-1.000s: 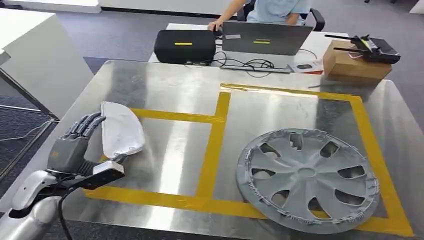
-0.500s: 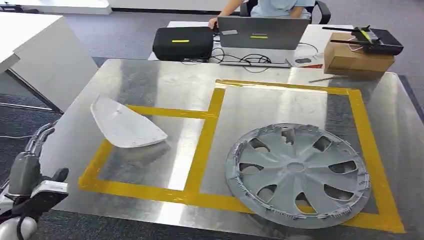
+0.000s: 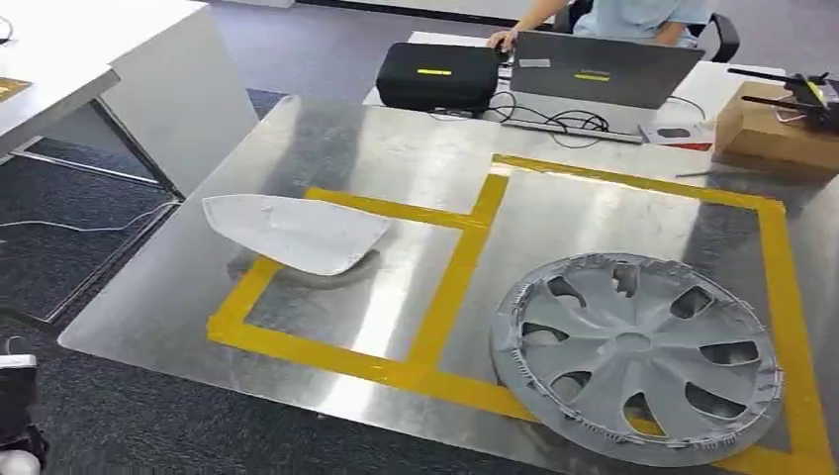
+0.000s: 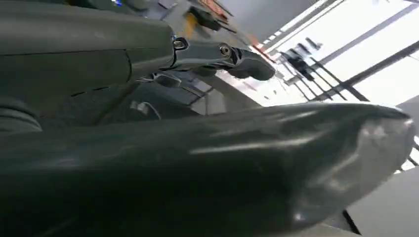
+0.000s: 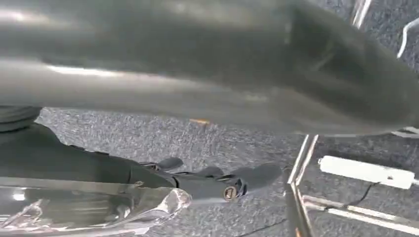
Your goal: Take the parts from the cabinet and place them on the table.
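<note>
A white curved part (image 3: 297, 234) lies on the steel table (image 3: 326, 148) across the left yellow-taped box, with a grey hubcap (image 3: 638, 356) in the right box. The left hand (image 4: 197, 148) is empty, fingers (image 4: 237, 57) extended; the right hand (image 5: 207, 69) holds nothing.

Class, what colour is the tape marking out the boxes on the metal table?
Yellow tape, clearest in the head view.

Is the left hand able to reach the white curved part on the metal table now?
Probably yes: nothing lies over the white curved part, near the metal table's left edge, and the left hand holds nothing.
</note>
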Robot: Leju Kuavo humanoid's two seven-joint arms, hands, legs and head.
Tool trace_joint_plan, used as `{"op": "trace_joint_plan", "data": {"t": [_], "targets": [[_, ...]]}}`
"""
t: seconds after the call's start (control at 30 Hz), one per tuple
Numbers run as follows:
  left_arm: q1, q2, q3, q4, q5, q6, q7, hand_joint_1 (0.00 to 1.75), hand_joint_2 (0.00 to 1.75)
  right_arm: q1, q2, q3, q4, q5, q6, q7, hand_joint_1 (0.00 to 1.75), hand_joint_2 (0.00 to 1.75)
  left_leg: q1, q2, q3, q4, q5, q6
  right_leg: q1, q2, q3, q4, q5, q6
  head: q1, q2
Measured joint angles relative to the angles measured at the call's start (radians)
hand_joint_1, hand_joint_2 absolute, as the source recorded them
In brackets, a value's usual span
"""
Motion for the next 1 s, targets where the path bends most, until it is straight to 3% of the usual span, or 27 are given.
{"op": "trace_joint_plan", "data": {"t": [0.03, 0.07, 0.13, 0.23, 0.27, 0.3, 0.33, 0.37, 0.4, 0.43, 0.47, 0.5, 0.53, 0.57, 0.6, 0.63, 0.67, 0.7, 0.73, 0.77, 0.8, 0.83, 0.87, 0.9, 0.97, 1.0], "targets": [[0.0, -0.011, 0.008, 0.012, -0.015, 0.006, 0.005, 0.0, 0.0, 0.002, 0.0, 0.002, 0.0, -0.001, -0.002, 0.003, 0.0, 0.0, 0.001, -0.013, -0.007, 0.0, 0.007, -0.002, -0.001, 0.0, -0.017, 0.065, -0.028, 0.004, 0.0, 0.0], [0.002, -0.019, 0.016, 0.023, -0.029, 0.014, 0.015, 0.0, 0.0, 0.003, 0.0, 0.003, -0.002, -0.002, -0.003, 0.006, 0.0, 0.0, 0.004, -0.025, -0.015, 0.0, 0.015, -0.006, -0.002, 0.0, -0.012, 0.078, -0.028, 0.007, 0.0, 0.0], [0.004, -0.033, 0.035, 0.045, -0.049, 0.025, 0.025, 0.0, 0.0, 0.008, 0.0, 0.009, -0.008, -0.007, -0.005, 0.011, 0.0, 0.0, 0.009, -0.043, -0.026, 0.001, 0.026, -0.014, -0.006, 0.002, 0.038, 0.02, 0.005, 0.011, 0.0, 0.0], [0.004, -0.033, 0.035, 0.046, -0.049, 0.026, 0.026, 0.0, 0.0, 0.008, 0.0, 0.01, -0.008, -0.007, -0.005, 0.011, 0.0, 0.0, 0.01, -0.045, -0.027, 0.001, 0.027, -0.015, -0.006, 0.002, 0.044, 0.012, 0.009, 0.012, 0.0, 0.0], [0.005, -0.034, 0.037, 0.048, -0.051, 0.026, 0.027, 0.0, 0.0, 0.009, 0.0, 0.011, -0.009, -0.008, -0.005, 0.012, 0.0, 0.0, 0.011, -0.047, -0.029, 0.001, 0.029, -0.016, -0.007, 0.003, 0.054, -0.002, 0.016, 0.013, 0.0, 0.0], [0.005, -0.04, 0.047, 0.061, -0.058, 0.028, 0.03, 0.0, 0.0, 0.011, 0.0, 0.015, -0.012, -0.011, -0.006, 0.012, 0.0, 0.0, 0.013, -0.055, -0.034, 0.001, 0.033, -0.02, -0.01, 0.006, 0.084, -0.048, 0.037, 0.015, 0.0, 0.0], [0.012, -0.055, 0.075, 0.096, -0.079, 0.027, 0.037, 0.0, 0.0, 0.018, 0.0, 0.025, -0.017, -0.019, -0.008, 0.017, 0.0, 0.0, 0.02, -0.079, -0.055, 0.011, 0.052, -0.038, -0.031, 0.092, 0.197, -0.228, 0.062, 0.03, 0.0, 0.0], [0.017, -0.071, 0.106, 0.143, -0.113, 0.001, 0.031, 0.0, 0.0, 0.03, 0.0, 0.039, -0.025, -0.032, -0.012, 0.024, 0.0, 0.0, 0.016, -0.109, -0.066, 0.013, 0.074, -0.055, -0.026, 0.108, 0.188, -0.235, 0.061, -0.001, -0.005, 0.0], [0.022, -0.076, 0.117, 0.158, -0.123, -0.011, 0.031, 0.0, 0.0, 0.03, 0.0, 0.042, -0.027, -0.036, -0.012, 0.026, 0.0, 0.0, 0.017, -0.123, -0.069, 0.004, 0.084, -0.06, -0.022, 0.095, 0.187, -0.229, 0.063, -0.009, -0.003, 0.0], [0.03, -0.08, 0.128, 0.171, -0.131, -0.022, 0.031, 0.0, 0.0, 0.032, 0.0, 0.045, -0.031, -0.039, -0.012, 0.027, 0.0, 0.0, 0.022, -0.137, -0.071, 0.0, 0.095, -0.068, -0.027, 0.077, 0.178, -0.233, 0.072, -0.021, -0.007, 0.0], [0.04, -0.087, 0.141, 0.184, -0.141, -0.034, 0.029, 0.0, 0.0, 0.028, 0.001, 0.048, -0.033, -0.045, -0.011, 0.029, 0.0, 0.0, 0.021, -0.096, -0.082, 0.011, 0.073, -0.066, -0.027, 0.057, 0.166, -0.233, 0.085, -0.033, -0.007, 0.0], [0.042, -0.089, 0.147, 0.194, -0.145, -0.045, 0.029, 0.0, 0.0, 0.029, 0.001, 0.05, -0.035, -0.054, -0.009, 0.03, 0.0, 0.0, 0.019, -0.054, -0.098, 0.048, 0.009, -0.065, -0.025, 0.046, 0.153, -0.233, 0.096, -0.042, -0.015, 0.0], [0.04, -0.094, 0.15, 0.203, -0.151, -0.053, 0.028, 0.0, 0.0, 0.032, 0.001, 0.05, -0.04, -0.063, -0.008, 0.03, 0.0, 0.0, 0.02, -0.029, -0.119, 0.118, -0.068, -0.068, -0.022, 0.028, 0.139, -0.233, 0.108, -0.043, -0.018, 0.0], [0.038, -0.097, 0.15, 0.209, -0.153, -0.058, 0.026, 0.0, 0.0, 0.032, 0.001, 0.05, -0.041, -0.067, -0.007, 0.03, 0.0, 0.0, 0.022, -0.018, -0.139, 0.206, -0.135, -0.072, -0.02, 0.007, 0.124, -0.233, 0.12, -0.044, -0.017, 0.0], [0.038, -0.101, 0.151, 0.215, -0.154, -0.059, 0.026, 0.0, 0.0, 0.031, 0.001, 0.049, -0.042, -0.071, -0.007, 0.031, 0.0, 0.0, 0.025, -0.015, -0.152, 0.282, -0.17, -0.076, -0.019, -0.012, 0.11, -0.233, 0.131, -0.044, -0.018, 0.0], [0.039, -0.103, 0.152, 0.221, -0.157, -0.059, 0.026, 0.0, 0.0, 0.027, 0.001, 0.049, -0.043, -0.073, -0.006, 0.031, 0.0, 0.0, 0.028, -0.015, -0.156, 0.333, -0.174, -0.079, -0.017, -0.028, 0.107, -0.232, 0.141, -0.042, -0.017, 0.0], [0.04, -0.106, 0.154, 0.228, -0.158, -0.06, 0.026, 0.0, 0.0, 0.025, 0.001, 0.049, -0.046, -0.074, -0.005, 0.031, 0.0, 0.0, 0.032, -0.014, -0.143, 0.357, -0.146, -0.082, -0.017, -0.047, 0.089, -0.231, 0.153, -0.039, -0.018, 0.0], [0.04, -0.108, 0.156, 0.231, -0.158, -0.06, 0.026, 0.0, 0.0, 0.022, 0.001, 0.05, -0.048, -0.075, -0.004, 0.031, 0.0, 0.0, 0.036, -0.013, -0.111, 0.339, -0.1, -0.085, -0.017, -0.064, 0.074, -0.23, 0.165, -0.033, -0.018, 0.0], [0.039, -0.111, 0.157, 0.234, -0.159, -0.06, 0.025, 0.0, 0.0, 0.021, 0.001, 0.051, -0.049, -0.076, -0.004, 0.031, 0.0, 0.0, 0.038, -0.007, -0.057, 0.281, -0.072, -0.087, -0.017, -0.07, 0.061, -0.229, 0.174, -0.025, -0.017, 0.0], [0.039, -0.113, 0.157, 0.236, -0.16, -0.061, 0.025, 0.0, 0.0, 0.019, 0.001, 0.051, -0.05, -0.076, -0.001, 0.031, 0.0, 0.0, 0.043, 0.001, 0.019, 0.189, -0.069, -0.087, -0.018, -0.078, 0.054, -0.228, 0.182, -0.016, -0.018, 0.0], [0.039, -0.114, 0.158, 0.237, -0.163, -0.063, 0.025, 0.0, 0.0, 0.017, 0.001, 0.051, -0.052, -0.076, 0.001, 0.031, 0.0, 0.0, 0.046, 0.013, 0.107, 0.093, -0.094, -0.087, -0.016, -0.089, 0.048, -0.227, 0.189, -0.009, -0.018, 0.0], [0.038, -0.114, 0.159, 0.237, -0.167, -0.064, 0.024, 0.0, 0.0, 0.016, 0.001, 0.051, -0.055, -0.076, 0.004, 0.03, 0.0, 0.0, 0.042, 0.013, 0.162, 0.005, -0.108, -0.082, -0.014, -0.095, 0.036, -0.219, 0.193, -0.004, -0.015, 0.0], [0.037, -0.116, 0.159, 0.238, -0.171, -0.068, 0.023, 0.0, 0.0, 0.01, 0.0, 0.051, -0.056, -0.077, 0.009, 0.029, 0.0, 0.0, 0.035, 0.014, 0.164, -0.017, -0.126, -0.073, -0.015, -0.102, 0.038, -0.217, 0.208, 0.006, -0.013, 0.0], [0.039, -0.116, 0.163, 0.239, -0.176, -0.069, 0.023, 0.0, 0.0, 0.006, 0.0, 0.051, -0.056, -0.082, 0.013, 0.027, 0.0, 0.0, 0.027, 0.013, 0.149, -0.012, -0.124, -0.066, -0.022, -0.107, 0.029, -0.222, 0.224, 0.011, -0.014, 0.0], [0.047, -0.116, 0.174, 0.243, -0.184, -0.077, 0.022, 0.0, 0.0, 0.007, 0.0, 0.052, -0.056, -0.095, 0.034, 0.027, 0.0, 0.0, 0.022, 0.013, 0.131, -0.015, -0.105, -0.04, -0.035, -0.102, 0.015, -0.222, 0.237, 0.025, -0.015, 0.0], [0.046, -0.116, 0.175, 0.245, -0.19, -0.081, 0.022, 0.0, 0.0, 0.008, 0.0, 0.05, -0.056, -0.109, 0.048, 0.031, 0.0, 0.0, 0.02, 0.014, 0.119, -0.014, -0.094, -0.03, -0.039, -0.058, 0.004, -0.201, 0.189, 0.028, -0.013, 0.0]]}}
